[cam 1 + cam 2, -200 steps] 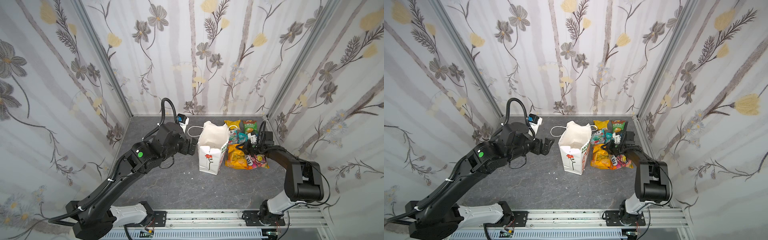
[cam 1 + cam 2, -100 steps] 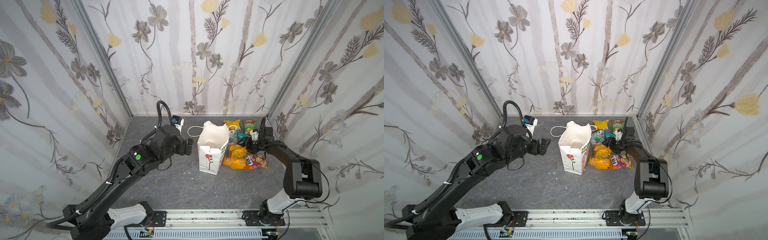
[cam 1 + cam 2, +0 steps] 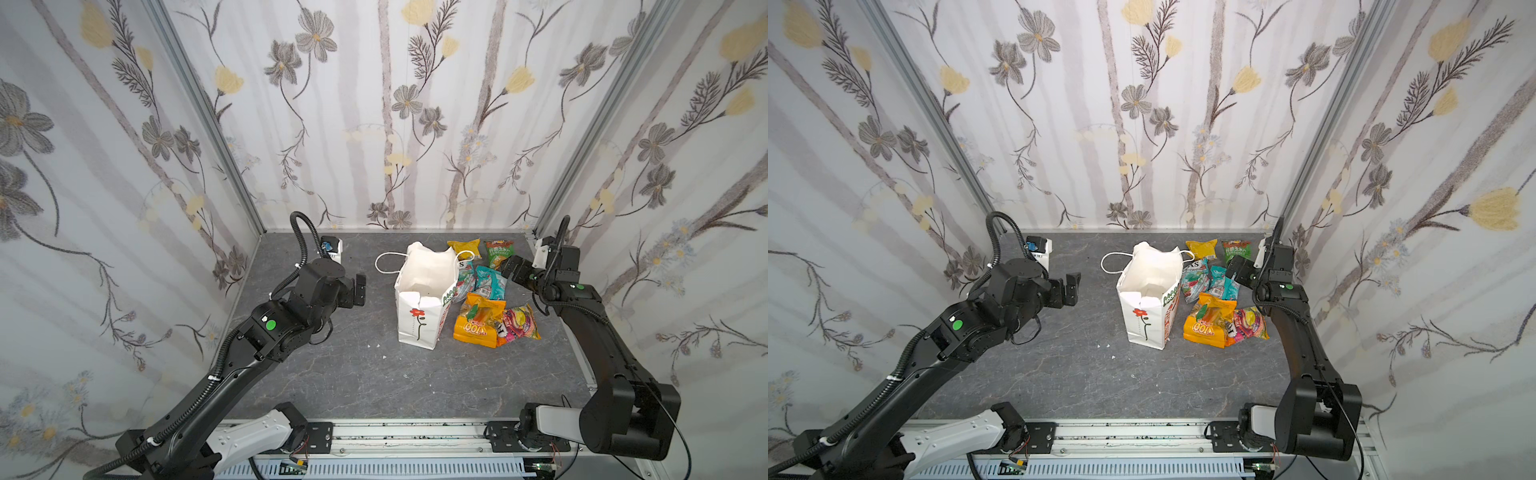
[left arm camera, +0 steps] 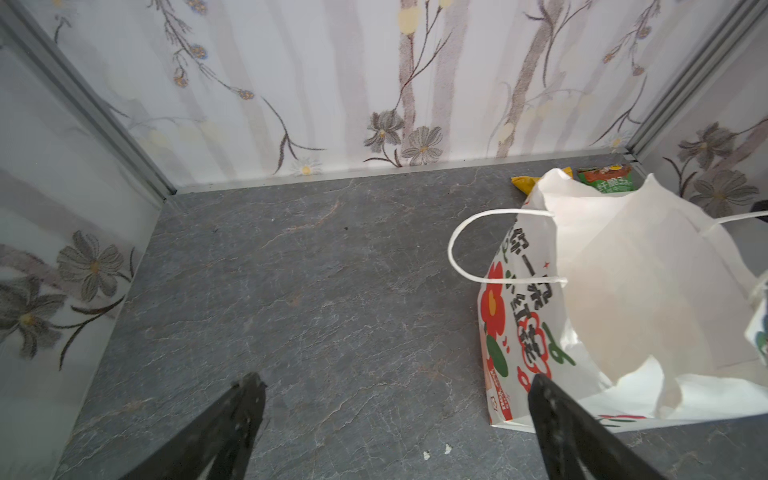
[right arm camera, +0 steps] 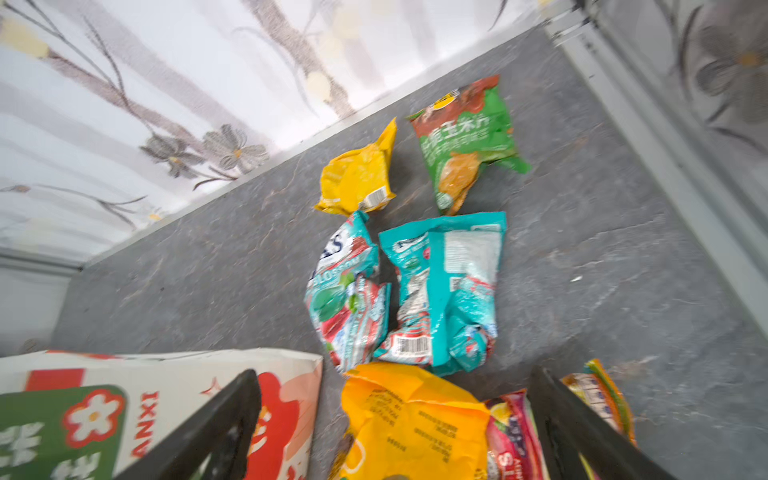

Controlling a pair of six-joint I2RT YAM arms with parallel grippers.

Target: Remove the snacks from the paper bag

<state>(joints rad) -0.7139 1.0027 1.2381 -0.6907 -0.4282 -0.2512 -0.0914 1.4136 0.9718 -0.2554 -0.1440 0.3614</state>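
Both pairs of jaws stand wide apart and grip nothing. The left gripper (image 4: pixel 392 382) hangs over bare table (image 4: pixel 311 291) left of the bag (image 3: pixel 419 320). The right gripper (image 5: pixel 395 374) hangs above the snacks (image 3: pixel 484 291) and touches none.

The bag stands upright mid-table, long axis vertical, mouth up, with its flower face toward the near side. One handle (image 3: pixel 384 264) droops to the left. No packet shows inside it in both top views, though its floor is partly hidden.

The snacks lie flat in a cluster just right of the bag. Yellow (image 3: pixel 462 246) and green (image 3: pixel 498 251) are farthest, white-teal (image 3: pixel 465 282) and teal (image 3: pixel 491 283) sit in the middle, and orange (image 3: pixel 478 320) and pink (image 3: pixel 519 325) lie nearest, side by side and touching. Most run roughly near to far along their length.

They should handle as light, soft, crinkly foil with slippery faces, so a pinch on a crimped end seal or a puffed corner seems safest. The bag is thin paper and would likely tip if nudged.
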